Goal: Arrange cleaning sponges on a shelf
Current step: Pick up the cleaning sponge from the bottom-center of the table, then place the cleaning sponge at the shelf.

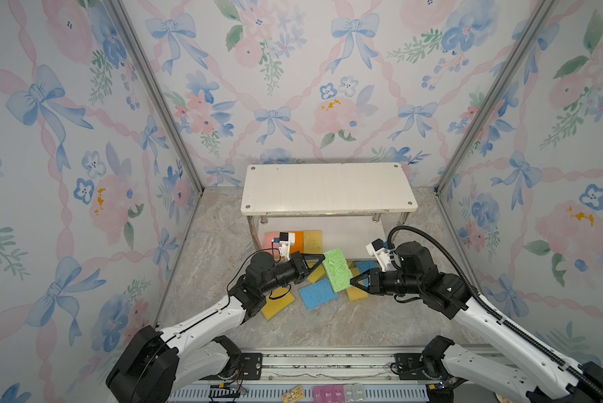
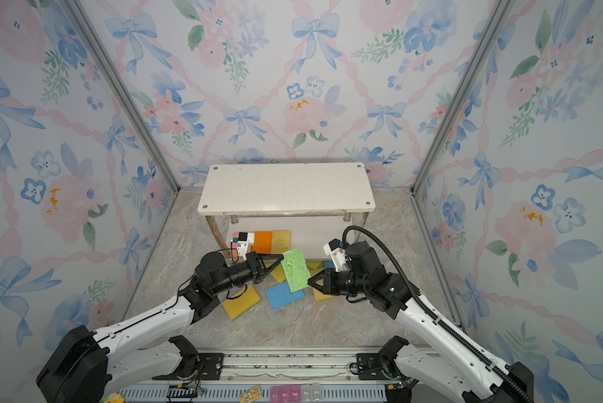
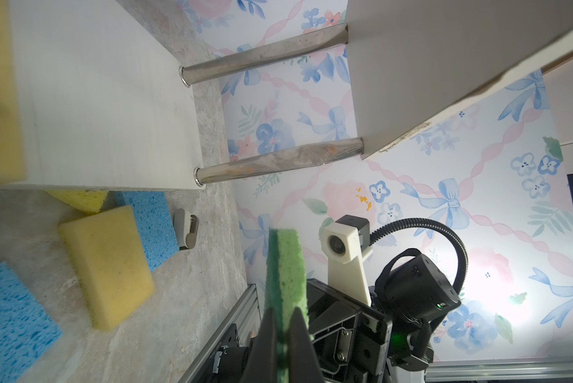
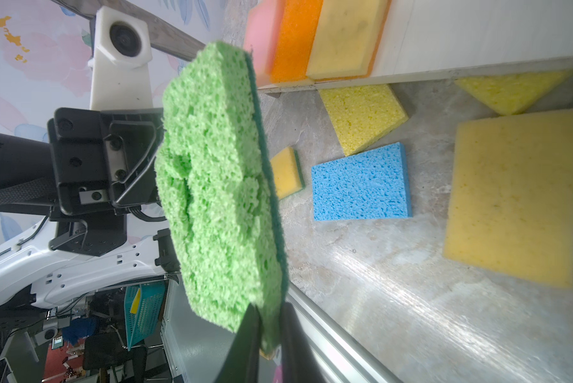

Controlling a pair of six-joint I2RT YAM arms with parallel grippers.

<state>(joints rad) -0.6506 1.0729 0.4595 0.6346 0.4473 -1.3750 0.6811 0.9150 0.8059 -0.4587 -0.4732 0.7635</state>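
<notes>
A green sponge [image 1: 335, 269] hangs on edge in the air in front of the shelf [image 1: 328, 188], seen in both top views. My left gripper [image 1: 322, 260] is shut on its far corner and my right gripper [image 1: 351, 281] is shut on its near corner. In the left wrist view the black fingertips [image 3: 272, 321] squeeze the green sponge [image 3: 285, 265]. The right wrist view shows the jaws pinching the green sponge [image 4: 212, 182] at its edge. Pink [image 4: 262, 36], orange [image 4: 295, 39] and yellow [image 4: 345, 36] sponges lie side by side on the lower board [image 1: 349, 237].
On the marble floor below lie a blue sponge [image 1: 317, 295], a mustard sponge [image 1: 277, 307], a yellow sponge [image 1: 357, 293] and another blue one [image 1: 366, 267]. A small grey clip [image 3: 185, 228] sits by the shelf's metal leg [image 3: 278, 162]. Floral walls close in three sides.
</notes>
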